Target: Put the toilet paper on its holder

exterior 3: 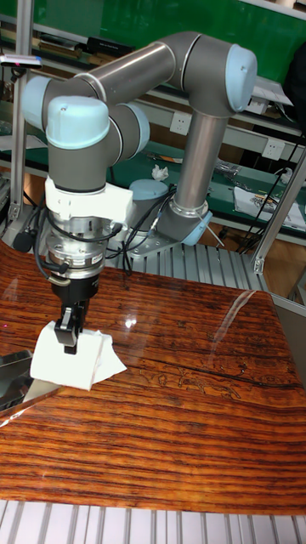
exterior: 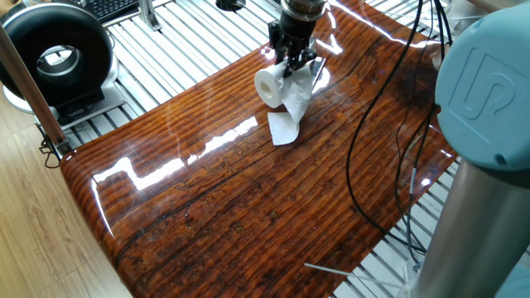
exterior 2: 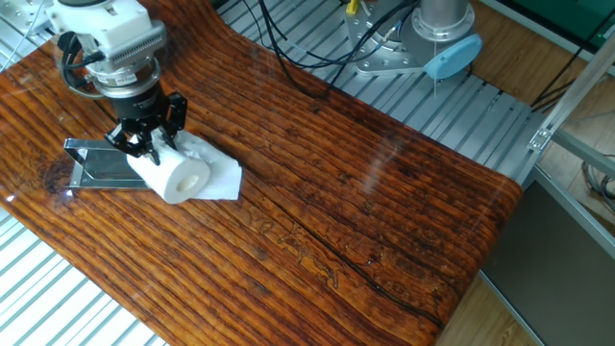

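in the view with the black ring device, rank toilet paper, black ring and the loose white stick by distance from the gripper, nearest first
1. Toilet paper: at the gripper.
2. Black ring: far left, off the table.
3. White stick: bottom edge, farthest.

Toilet paper (exterior 2: pixel 179 177) held on its side just above the wooden table (exterior 2: pixel 384 221), loose sheet (exterior 2: pixel 223 179) trailing flat beside it toward table centre. Gripper (exterior 2: pixel 146 144) directly above, fingers on the roll's upper side. Holder (exterior 2: pixel 96 165) on the table just beside the roll, at the table's end. Black ring-shaped device (exterior: pixel 56 60) off the table, on the slatted metal bench (exterior: pixel 190 41), well apart.
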